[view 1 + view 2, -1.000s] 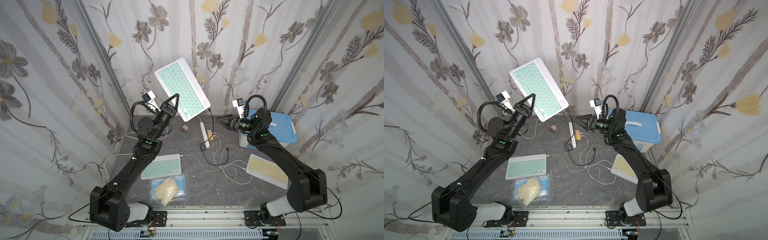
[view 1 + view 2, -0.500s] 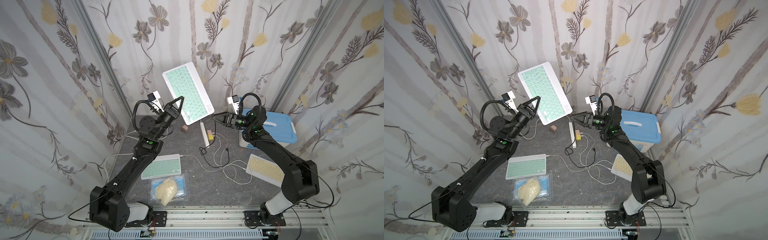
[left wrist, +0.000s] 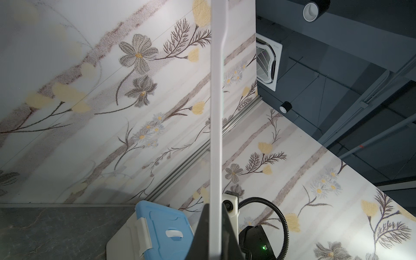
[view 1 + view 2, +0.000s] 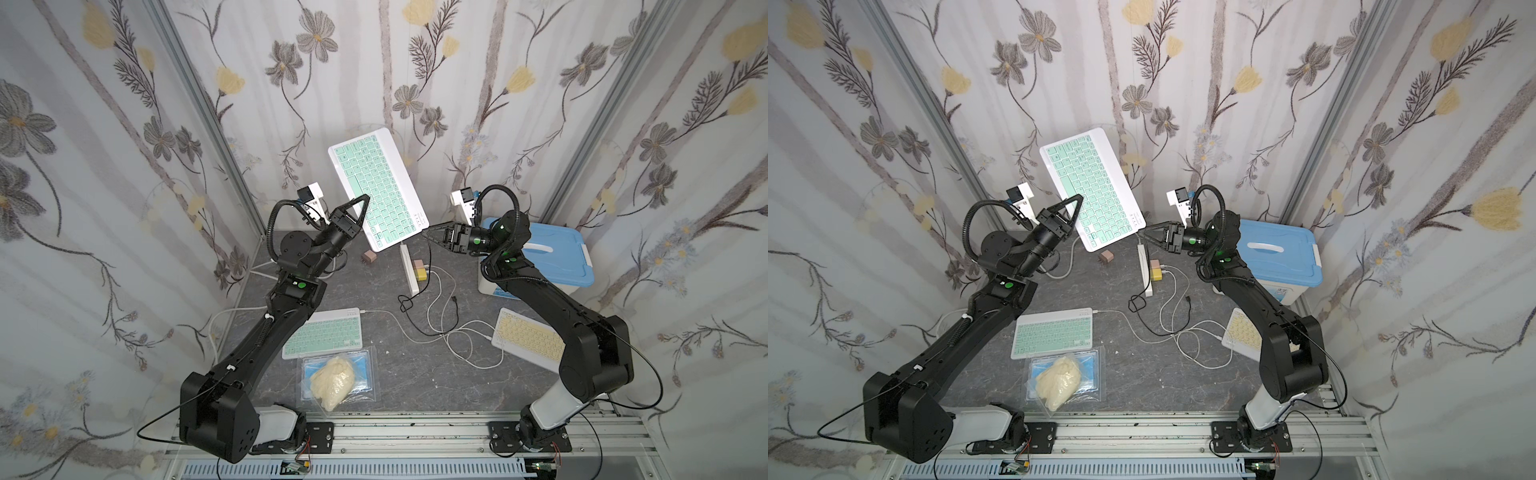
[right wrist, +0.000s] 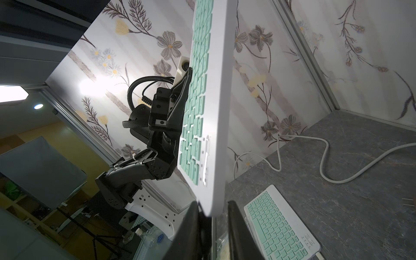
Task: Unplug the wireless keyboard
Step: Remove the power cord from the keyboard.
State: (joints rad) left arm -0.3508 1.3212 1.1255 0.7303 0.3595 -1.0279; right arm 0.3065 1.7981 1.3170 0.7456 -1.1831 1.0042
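While the left gripper [image 4: 365,199] clamps the raised keyboard [image 4: 376,183], the right gripper [image 4: 425,232] straddles its corner, jaws parted. It seems light, rigid, best held edgewise.

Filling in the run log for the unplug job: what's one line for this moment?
left gripper: shut on raised keyboard | right gripper: jaws astride its lower corner, grip unclear

In the middle of the frame, the left gripper [image 4: 362,204] pinches the raised keyboard [image 4: 376,183], white with green keys, and holds it tilted up in the air. The right gripper [image 4: 426,232] has its tips at the keyboard's lower right corner, where a thin black cable [image 4: 428,253] hangs down. On the dark desk [image 4: 415,374] below lie a second green keyboard [image 4: 324,332], a yellow keyboard [image 4: 525,338] and a white power strip [image 4: 409,270].
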